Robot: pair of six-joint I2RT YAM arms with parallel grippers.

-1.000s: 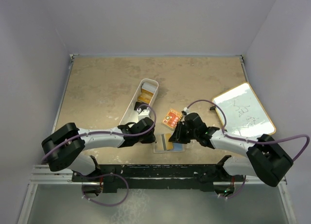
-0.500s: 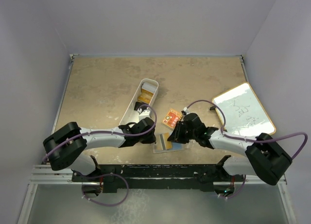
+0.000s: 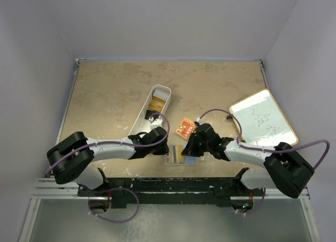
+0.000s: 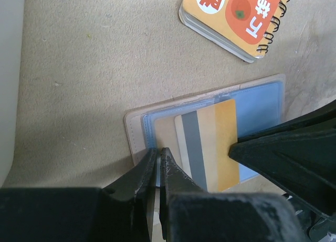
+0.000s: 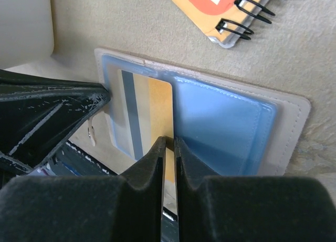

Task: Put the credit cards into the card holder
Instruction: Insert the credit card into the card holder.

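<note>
So far one gold card (image 5: 152,103) looks only partly slid into the left pocket of the holder (image 5: 226,121), open on the table (image 3: 105,95), with the right gripper (image 5: 169,147) clamped on the card's edge and the left gripper (image 4: 159,158) pinching the holder's rim; seating it is left to do.

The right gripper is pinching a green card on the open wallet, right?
Not green. The card the right gripper is pinching on the open wallet is orange-gold with a grey stripe; the right wrist view shows it.

Orange-gold, grey-striped card (image 5: 157,108); beige holder (image 5: 290,127) with blue pockets (image 5: 220,116).
</note>
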